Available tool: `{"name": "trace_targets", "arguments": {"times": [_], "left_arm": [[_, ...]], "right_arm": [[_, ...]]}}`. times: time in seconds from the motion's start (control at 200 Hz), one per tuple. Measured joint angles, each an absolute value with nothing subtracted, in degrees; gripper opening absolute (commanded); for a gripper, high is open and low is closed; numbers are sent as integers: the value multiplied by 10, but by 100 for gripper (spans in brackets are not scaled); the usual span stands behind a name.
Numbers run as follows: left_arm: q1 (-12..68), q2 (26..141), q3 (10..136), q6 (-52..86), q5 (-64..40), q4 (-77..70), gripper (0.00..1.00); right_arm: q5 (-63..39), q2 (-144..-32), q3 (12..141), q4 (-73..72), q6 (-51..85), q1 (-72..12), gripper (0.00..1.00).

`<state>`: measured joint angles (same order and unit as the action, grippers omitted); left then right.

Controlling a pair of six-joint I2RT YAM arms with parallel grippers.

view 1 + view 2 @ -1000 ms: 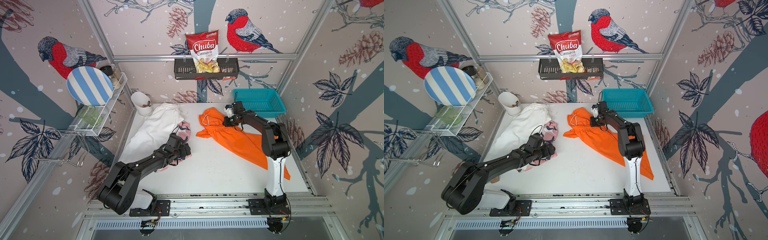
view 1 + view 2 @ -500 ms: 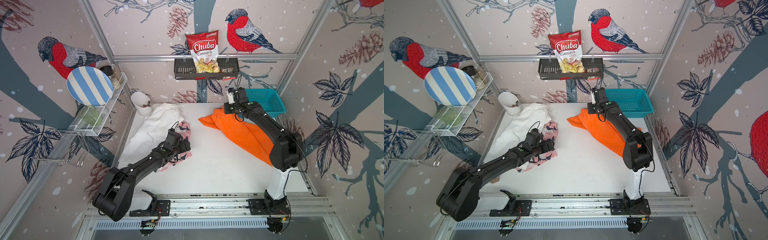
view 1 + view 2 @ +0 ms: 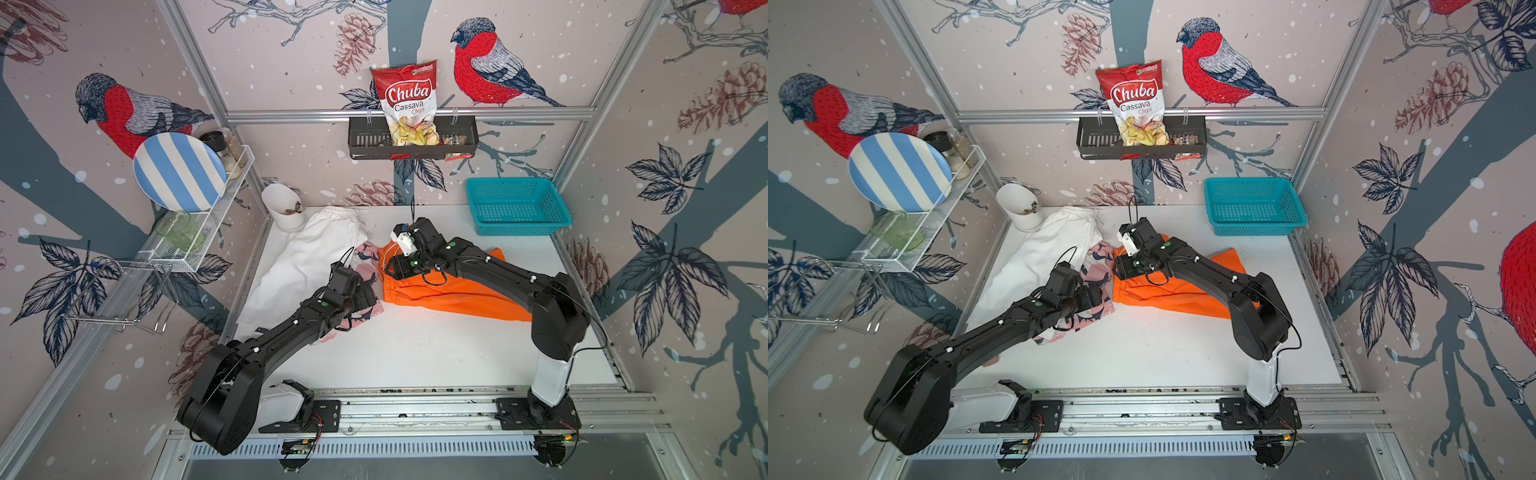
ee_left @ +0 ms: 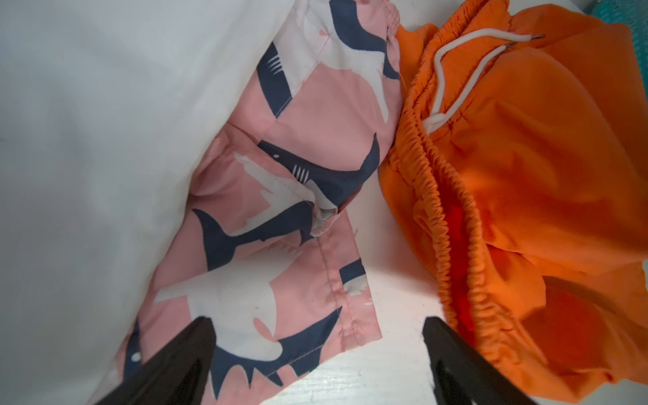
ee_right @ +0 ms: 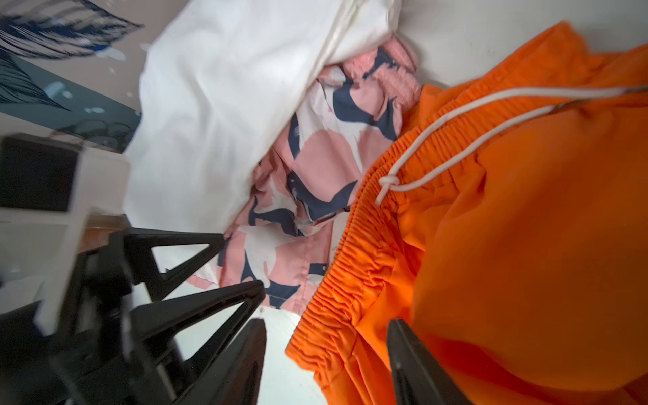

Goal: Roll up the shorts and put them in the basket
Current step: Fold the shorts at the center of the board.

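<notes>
1. The right end effector, clamped on the orange shorts a second ago, now has its jaws apart and grips nothing.
2. The right arm, stretched toward the back wall beside the basket half a second ago, has swung back to the left and down. Its end effector now is raised over the orange waistband.
3. The orange shorts, first bunched and then lifted and pulled taut, now lie flat on the counter, more crosswise than before.
4. Their waistband has come over to lie just beside the pink shorts. The far leg has drawn back from the front right.
</notes>
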<state>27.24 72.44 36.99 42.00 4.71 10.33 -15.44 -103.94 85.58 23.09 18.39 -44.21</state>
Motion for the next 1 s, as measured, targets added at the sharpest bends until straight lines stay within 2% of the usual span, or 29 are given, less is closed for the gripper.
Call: {"name": "trace_targets", "arguments": {"times": [0.235, 0.36, 0.605, 0.765, 0.995], "left_arm": [[287, 700, 372, 452, 44, 131, 91], [307, 695, 367, 480, 27, 128, 85], [319, 767, 347, 495, -62, 50, 79], [321, 816, 350, 488, -106, -11, 87], [321, 878, 350, 479, -164, -110, 86]], "right_arm": [[-124, -938, 711, 195, 213, -365, 62], [-118, -889, 639, 187, 227, -330, 62], [-104, -825, 548, 172, 242, -290, 62], [-104, -805, 528, 171, 241, -288, 62], [-94, -793, 525, 172, 241, -288, 63]]}}
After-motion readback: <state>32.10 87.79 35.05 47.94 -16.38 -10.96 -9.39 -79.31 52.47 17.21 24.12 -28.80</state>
